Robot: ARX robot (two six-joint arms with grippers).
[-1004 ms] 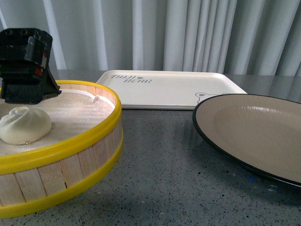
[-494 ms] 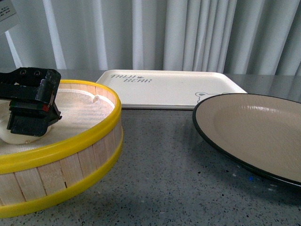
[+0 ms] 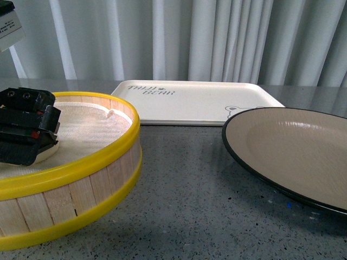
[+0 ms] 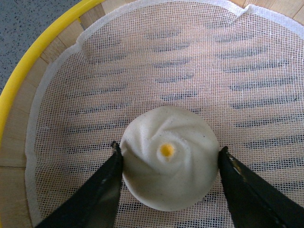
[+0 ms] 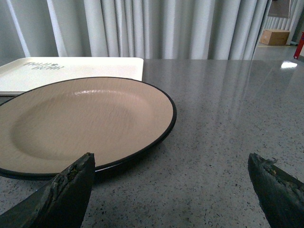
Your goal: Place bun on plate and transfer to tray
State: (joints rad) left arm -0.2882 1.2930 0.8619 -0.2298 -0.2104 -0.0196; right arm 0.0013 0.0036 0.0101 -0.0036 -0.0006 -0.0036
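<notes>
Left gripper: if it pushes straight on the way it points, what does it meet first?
The bun, sitting between the open fingers of the left gripper; beneath it lies the mesh liner of the steamer basket. Remaining depth is unclear.

Only readable text is the grey lettering (image 3: 153, 91) on the tray (image 3: 198, 105), near its far-left corner. The lower line reads "BEAR"; the line above is too blurry to read. A white tag (image 3: 10, 26), up and well left of the tray, carries small unreadable print.
</notes>
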